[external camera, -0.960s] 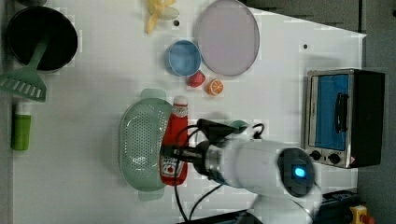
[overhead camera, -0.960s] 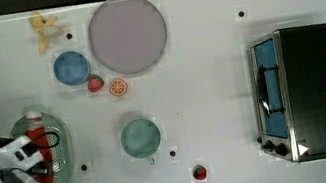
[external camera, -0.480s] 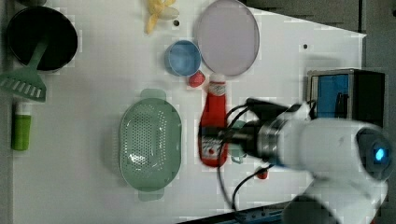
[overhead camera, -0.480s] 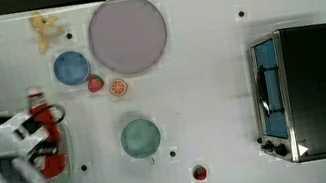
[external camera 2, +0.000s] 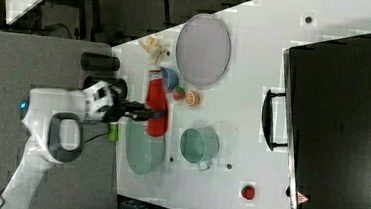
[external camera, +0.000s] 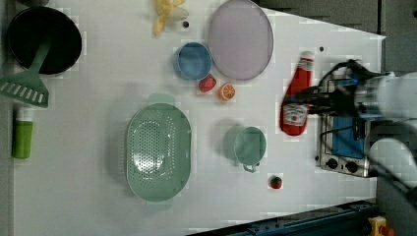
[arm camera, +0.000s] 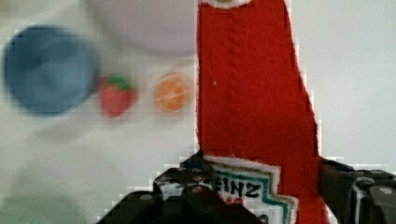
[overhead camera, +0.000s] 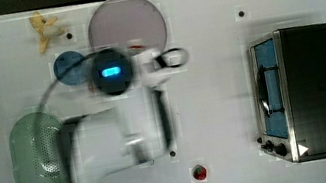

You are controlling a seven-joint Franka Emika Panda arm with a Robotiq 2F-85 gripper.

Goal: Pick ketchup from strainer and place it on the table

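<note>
The arm reached in from the left view's right side, and its gripper (external camera: 314, 101) pinched the ketchup (external camera: 296, 96) around its label. The bottle hung above the table (external camera: 98, 196), well apart from the strainer (external camera: 157, 146), well short of the toaster oven (external camera: 344, 142).

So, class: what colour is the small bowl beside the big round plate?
Blue. The bowl shows best in the left view, next to the plate.

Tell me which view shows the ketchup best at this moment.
The left view: the whole ketchup, cap to base, held in the claw, apart from the strainer. The right view shows it whole but blurrier; the wrist view crops it close.
</note>
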